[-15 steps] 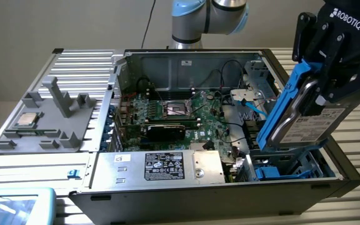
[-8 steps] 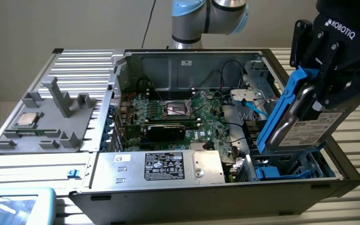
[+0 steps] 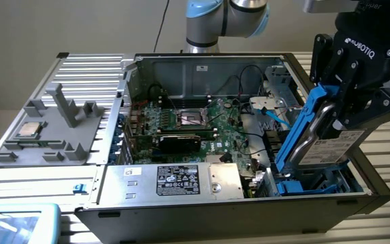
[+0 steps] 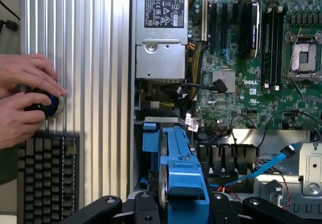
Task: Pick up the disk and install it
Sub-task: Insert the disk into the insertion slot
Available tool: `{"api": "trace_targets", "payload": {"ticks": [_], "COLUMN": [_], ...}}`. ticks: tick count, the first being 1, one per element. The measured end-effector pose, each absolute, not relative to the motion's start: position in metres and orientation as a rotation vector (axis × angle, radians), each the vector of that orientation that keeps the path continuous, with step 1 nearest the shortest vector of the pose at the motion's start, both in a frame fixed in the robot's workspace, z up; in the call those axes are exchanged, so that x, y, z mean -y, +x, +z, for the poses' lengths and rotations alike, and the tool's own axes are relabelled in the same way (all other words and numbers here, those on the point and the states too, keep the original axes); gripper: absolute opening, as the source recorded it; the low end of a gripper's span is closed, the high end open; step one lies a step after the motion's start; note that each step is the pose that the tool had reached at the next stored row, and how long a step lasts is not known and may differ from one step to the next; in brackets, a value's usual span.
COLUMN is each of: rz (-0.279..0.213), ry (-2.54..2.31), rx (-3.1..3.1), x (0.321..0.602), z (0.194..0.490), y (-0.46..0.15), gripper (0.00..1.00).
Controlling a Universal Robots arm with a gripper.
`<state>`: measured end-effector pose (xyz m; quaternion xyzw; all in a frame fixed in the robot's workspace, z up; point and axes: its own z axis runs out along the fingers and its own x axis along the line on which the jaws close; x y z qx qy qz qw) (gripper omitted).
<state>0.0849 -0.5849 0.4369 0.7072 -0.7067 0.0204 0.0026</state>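
Disk (image 3: 320,145) tilted, clamped by end effector (image 3: 347,109)

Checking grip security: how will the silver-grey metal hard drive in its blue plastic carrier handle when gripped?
Probably stiff: the silver-grey metal hard drive in its blue plastic carrier sits tilted in the fingers without sagging. Likely heavy for its size, being metal. Its smooth faces may slip.

A robotics lab: an opened desktop computer case (image 3: 181,219) lies on a ribbed aluminium desk (image 3: 87,66) by a robot arm (image 3: 212,20). A person's hands (image 4: 27,75) rest on a knob (image 4: 50,105) beside a keyboard (image 4: 45,183).
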Motion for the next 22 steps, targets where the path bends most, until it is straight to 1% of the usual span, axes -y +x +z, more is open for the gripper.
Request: {"api": "trace_targets", "payload": {"ticks": [22], "rz": [0.06], "ry": [2.191], "rx": [2.247], "x": [0.5873], "z": [0.4277], "y": [0.085], "gripper": [0.37]}}
